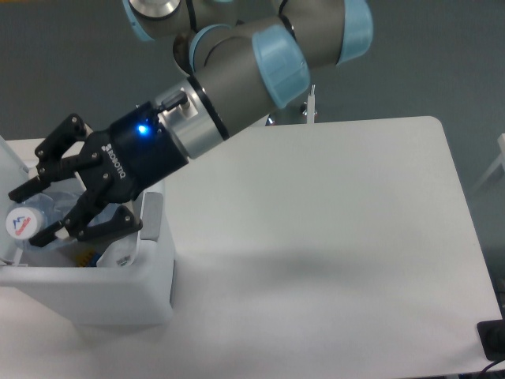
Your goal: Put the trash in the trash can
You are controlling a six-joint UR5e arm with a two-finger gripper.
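The arm [260, 63] is built of thick rounded grey metal tube segments joined by pale blue plastic caps, narrowing to a polished silver wrist ring [193, 118] with a small dark fitting on its side. Beyond the ring sits a black two-finger gripper [43, 209] whose glossy body bears small white lettering and a glowing blue indicator light [142, 130]. Its black fingers [55, 146] are open-framed linkages of flat bars with round pivot joints at each bend, ending in slim flat tips.
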